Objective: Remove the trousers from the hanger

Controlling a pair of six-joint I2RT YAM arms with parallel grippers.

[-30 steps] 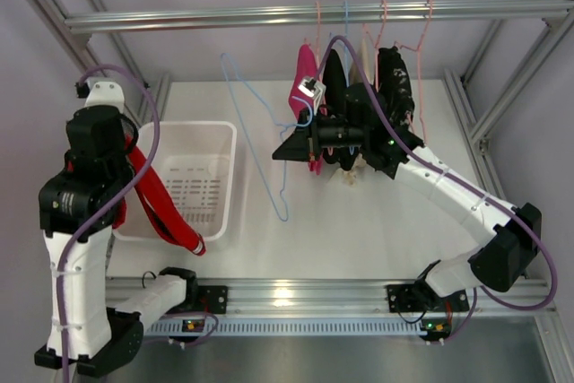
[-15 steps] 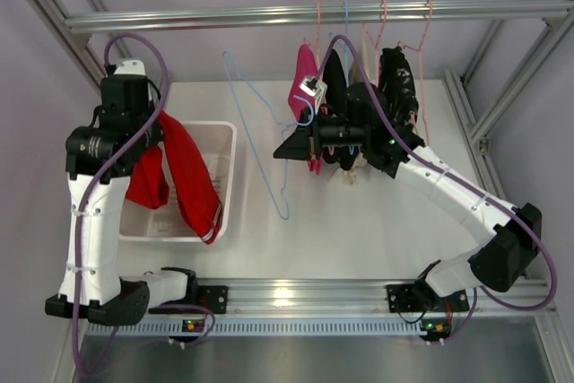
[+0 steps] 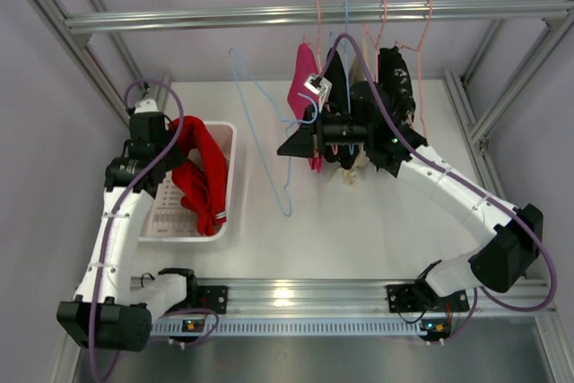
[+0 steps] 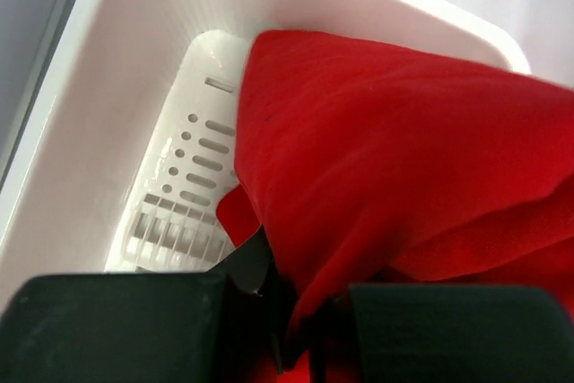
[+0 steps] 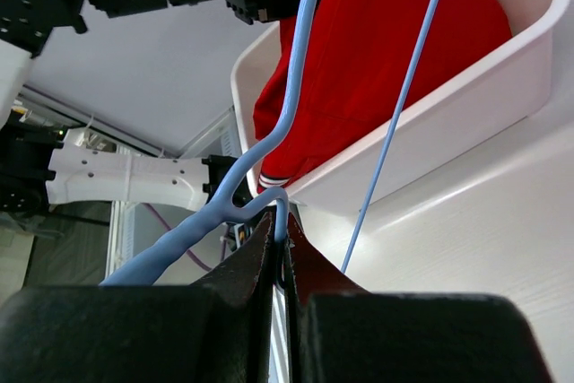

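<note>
Half the left claw (image 4: 299, 322) seemingly buried under trousers (image 4: 404, 150).

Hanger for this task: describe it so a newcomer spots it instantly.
Under the overhead rail, between the white basket and the hung clothes, the hanger slants, pinched by the right gripper. Unlike its neighbours on the rail, it is bare light-blue wire, carrying nothing.

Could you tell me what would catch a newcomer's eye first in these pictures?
The bright red trousers stand out most, hanging into the white basket at the left with the left gripper shut on them. At centre, the right gripper pinches the bare light-blue hanger.
</note>
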